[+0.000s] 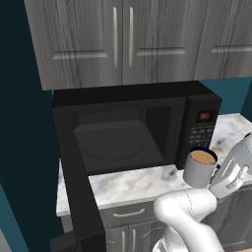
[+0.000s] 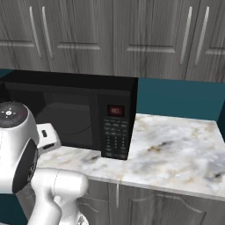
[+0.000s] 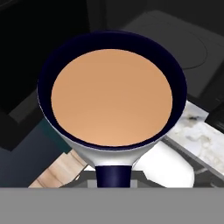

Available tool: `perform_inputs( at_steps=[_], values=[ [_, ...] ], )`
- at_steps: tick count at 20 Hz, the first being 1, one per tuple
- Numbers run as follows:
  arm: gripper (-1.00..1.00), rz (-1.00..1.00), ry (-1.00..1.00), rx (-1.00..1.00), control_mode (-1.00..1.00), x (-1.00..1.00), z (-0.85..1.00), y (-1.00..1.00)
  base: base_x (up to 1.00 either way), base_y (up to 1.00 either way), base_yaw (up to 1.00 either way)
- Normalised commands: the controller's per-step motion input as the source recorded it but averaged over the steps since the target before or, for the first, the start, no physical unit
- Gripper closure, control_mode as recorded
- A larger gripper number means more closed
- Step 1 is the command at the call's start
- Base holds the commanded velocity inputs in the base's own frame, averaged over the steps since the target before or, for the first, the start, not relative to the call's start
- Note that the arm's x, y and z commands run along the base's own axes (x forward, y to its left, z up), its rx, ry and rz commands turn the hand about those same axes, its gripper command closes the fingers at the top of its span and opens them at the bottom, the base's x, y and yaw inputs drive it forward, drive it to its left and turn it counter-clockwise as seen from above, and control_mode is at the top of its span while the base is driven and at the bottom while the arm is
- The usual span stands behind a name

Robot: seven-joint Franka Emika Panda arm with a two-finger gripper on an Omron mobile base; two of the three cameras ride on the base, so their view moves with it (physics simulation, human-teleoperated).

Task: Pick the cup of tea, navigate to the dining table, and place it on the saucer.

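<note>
Cup of tea [image 1: 200,167] is off the counter, held up at the gripper [image 1: 222,176] in front of the microwave's right edge, upright, tea level. Gripper sits at the handle side of the cup; fingers are hidden, so can't tell exactly how the jaws stand, but it looks clamped on the dark handle [image 3: 113,176]. From the hand camera the cup [image 3: 111,98] is right below the lens: dark rim, light-brown liquid, handle pointing back toward the hand.

Just under and behind the cup: marbled counter [image 1: 138,184], with grey drawers below it. On the counter, black microwave [image 1: 133,128] with its door [image 1: 81,197] swung wide open to the left, cavity and turntable visible. Keypad panel [image 2: 115,132] on its right side, red display lit. More bare counter [image 2: 176,149] to the right of the microwave. Farthest back: grey wall cabinets [image 1: 123,39] above, teal wall [image 2: 176,99] behind.
</note>
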Motion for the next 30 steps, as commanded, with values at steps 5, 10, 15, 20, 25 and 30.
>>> perform_inputs(
  at_steps=[5,10,15,20,25,30],
  values=[
    [1.00,0.00,0.00,0.00,1.00,0.00,0.00,0.00,-0.77,-0.05,-0.04],
    [1.00,0.00,0.00,0.00,1.00,0.00,0.00,0.00,-0.01,0.00,-0.70],
    [1.00,0.00,0.00,0.00,1.00,0.00,0.00,0.00,0.00,0.16,-1.00],
    [1.00,0.00,0.00,0.00,1.00,0.00,0.00,0.00,0.00,0.14,-1.00],
    [1.00,0.00,0.00,0.00,1.00,0.00,0.00,0.00,0.00,0.11,-1.00],
    [1.00,0.00,0.00,0.00,1.00,0.00,0.00,0.00,0.00,0.10,-1.00]
  ],
)
